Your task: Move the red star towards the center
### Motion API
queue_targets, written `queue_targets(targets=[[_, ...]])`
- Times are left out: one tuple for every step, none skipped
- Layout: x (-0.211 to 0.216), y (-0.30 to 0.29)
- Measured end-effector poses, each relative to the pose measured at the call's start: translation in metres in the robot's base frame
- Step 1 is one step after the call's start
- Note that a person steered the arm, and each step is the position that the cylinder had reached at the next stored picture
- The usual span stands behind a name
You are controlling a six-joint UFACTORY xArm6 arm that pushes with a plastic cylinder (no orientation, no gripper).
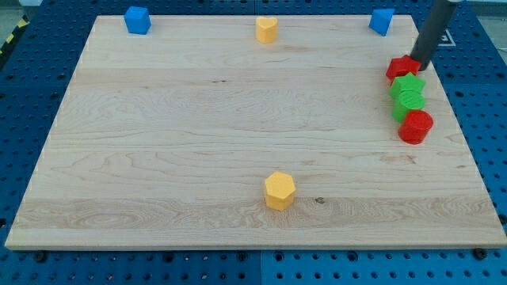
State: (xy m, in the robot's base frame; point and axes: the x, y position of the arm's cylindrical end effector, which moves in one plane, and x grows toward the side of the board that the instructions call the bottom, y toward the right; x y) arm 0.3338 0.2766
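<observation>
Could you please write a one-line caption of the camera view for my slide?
My tip touches the red star from the view's right, beside the green blocks, far from the board's center.

Board (pixel 198 119) centre wide open. Right edge crowded: red star (pixel 401 68), green blocks (pixel 409 95) and red block (pixel 416 127) packed touching in a column.

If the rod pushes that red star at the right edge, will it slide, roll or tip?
The red star looks squat and flat-bottomed, so it should slide rather than roll or tip. My tip sits at its right side; an off-centre push may spin it. The green blocks touching below could drag along.
</observation>
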Motion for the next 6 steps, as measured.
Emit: queue_targets(targets=[[0.003, 0.018], [0.003, 0.013], [0.004, -0.002], [0.010, -0.026], [0.012, -0.050], [0.012, -0.080]])
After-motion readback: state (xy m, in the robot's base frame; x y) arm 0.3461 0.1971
